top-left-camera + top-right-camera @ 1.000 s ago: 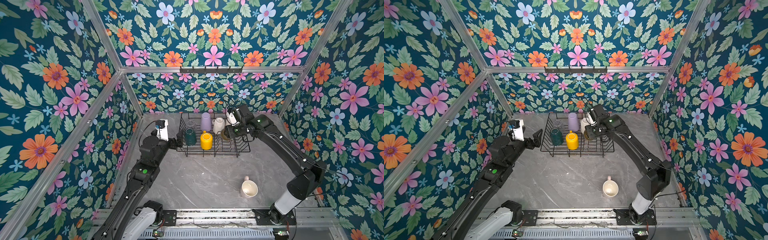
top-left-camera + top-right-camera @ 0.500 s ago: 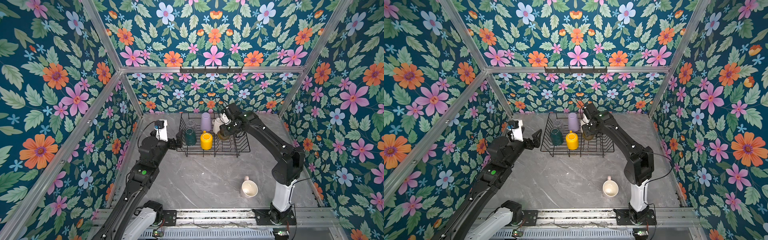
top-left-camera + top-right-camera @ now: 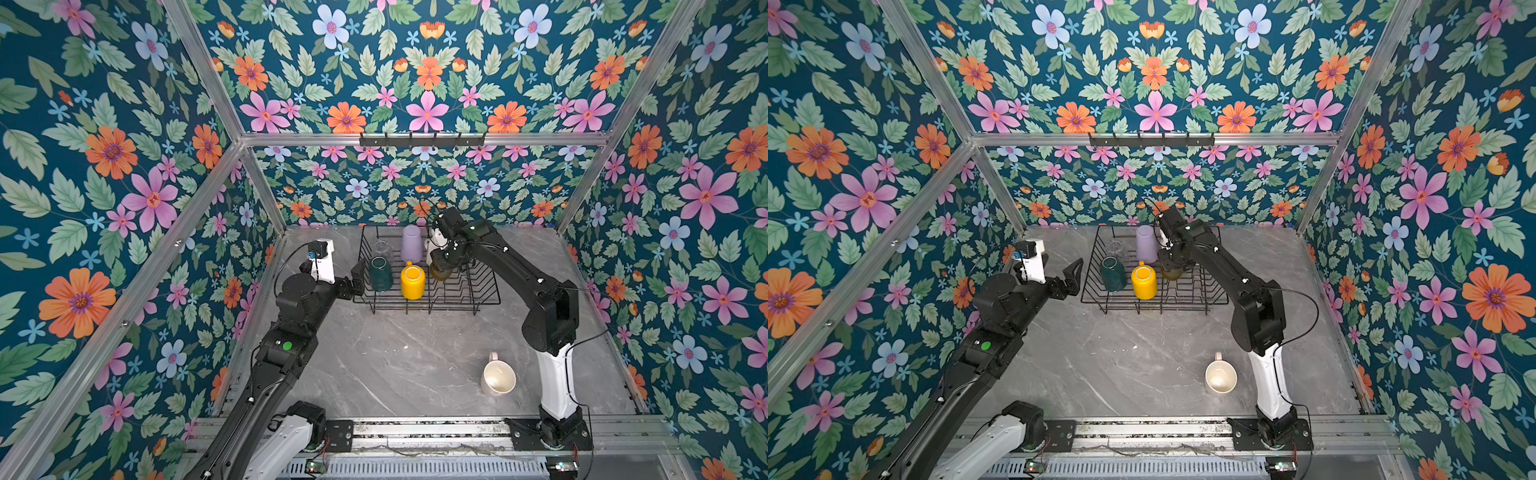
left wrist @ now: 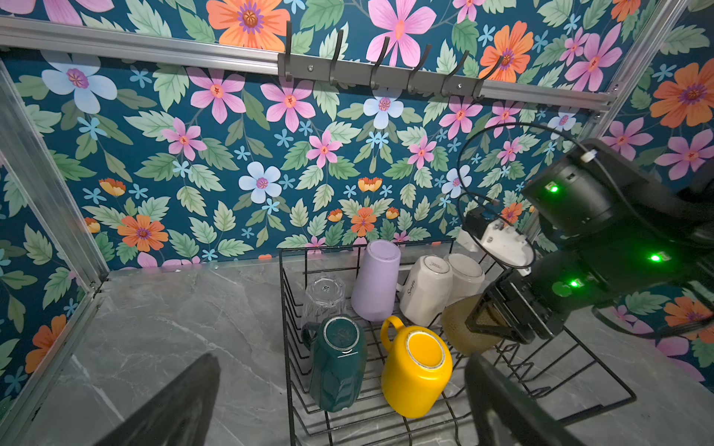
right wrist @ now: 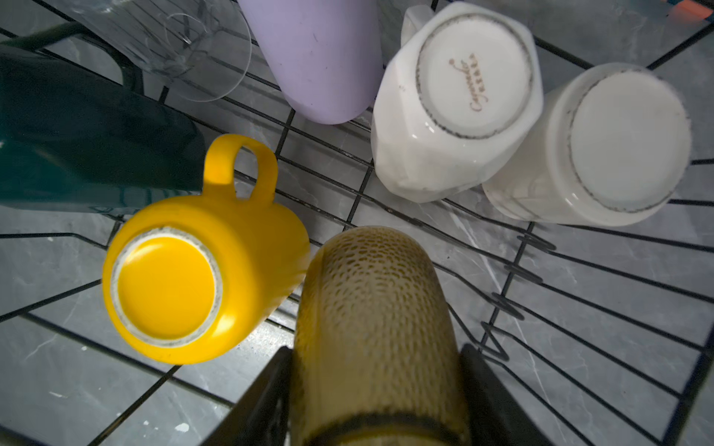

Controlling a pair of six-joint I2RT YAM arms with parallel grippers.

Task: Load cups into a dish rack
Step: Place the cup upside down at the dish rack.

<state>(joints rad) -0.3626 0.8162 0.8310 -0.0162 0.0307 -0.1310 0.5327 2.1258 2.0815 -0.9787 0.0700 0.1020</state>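
Right gripper (image 5: pixel 374 349): jaws clamped on the olive-brown dimpled glass (image 5: pixel 371 293), one finger on each side of its body. The glass is tilted over the middle of the black wire dish rack (image 3: pixel 486 300), just beside the yellow ceramic mug (image 3: pixel 412 283). Whether it rests on the wires cannot be told from any view.

Left gripper (image 3: pixel 1074 272): jaws spread wide, nothing between them. It hangs just outside the rack's left rim, near the dark green mug (image 3: pixel 380 274).

Rack contents, all base-up:
- Far side: clear faceted glass (image 4: pixel 323 293), lilac tumbler (image 4: pixel 376 282), then white faceted mug (image 4: pixel 425 289) touching plain white mug (image 4: pixel 463 278).
- Near side: the dark green and yellow mugs.

Room: the rack's right portion holds the upright divider prongs (image 5: pixel 514 270), and the right arm (image 3: pixel 519 266) passes above them. The grey marbled tabletop (image 3: pixel 395 365) lies open between the rack's near rim and the pale off-white mug (image 3: pixel 497 377). That mug stands mouth-up near the right arm's base, well apart from the rack.

Views: in both top views the right arm covers most of the white mugs, while the left wrist view shows both. The right wrist view alone shows printed script on the faceted mug's base. The pale mug shows only in the top views.
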